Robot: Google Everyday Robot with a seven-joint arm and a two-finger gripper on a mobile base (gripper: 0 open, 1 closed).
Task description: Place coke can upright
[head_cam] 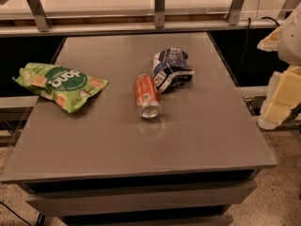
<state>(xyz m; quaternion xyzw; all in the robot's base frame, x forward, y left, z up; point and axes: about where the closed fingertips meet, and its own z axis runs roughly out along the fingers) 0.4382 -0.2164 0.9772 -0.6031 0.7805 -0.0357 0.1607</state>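
Note:
The coke can (pixel 147 97) is orange-red and lies on its side near the middle of the grey table (pixel 141 145). Its silver top faces the front edge. Its far end touches or nearly touches a blue-and-white snack bag (pixel 170 69). Pale white and yellowish parts of my arm (pixel 282 93) show at the right edge, beside the table and well to the right of the can. My gripper itself is in view there, open, and nothing holds the can.
A green chip bag (pixel 60 84) lies flat at the table's left side. A metal rail with upright posts (pixel 160 8) runs behind the far edge. The floor is speckled below and to the right of the table.

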